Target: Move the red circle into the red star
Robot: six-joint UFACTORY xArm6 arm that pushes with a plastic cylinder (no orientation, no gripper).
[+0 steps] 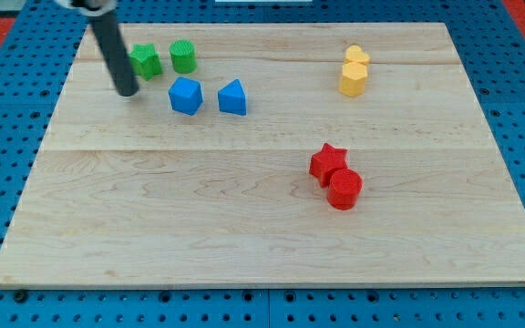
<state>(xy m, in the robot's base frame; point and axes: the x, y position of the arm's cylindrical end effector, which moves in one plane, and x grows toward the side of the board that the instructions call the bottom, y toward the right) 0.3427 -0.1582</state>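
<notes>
The red circle [344, 189] sits right of the board's middle, touching the lower right side of the red star [328, 163]. My tip [128, 92] is far away at the view's upper left, just below and left of the green star [145, 61] and left of the blue blocks. The rod leans up toward the view's top left.
A green cylinder [183, 56] stands right of the green star. A blue pentagon-like block [186, 96] and a blue triangle-like block [232, 97] sit below them. Two yellow blocks [355, 72] touch each other at the upper right. The wooden board [153, 228] lies on a blue pegboard.
</notes>
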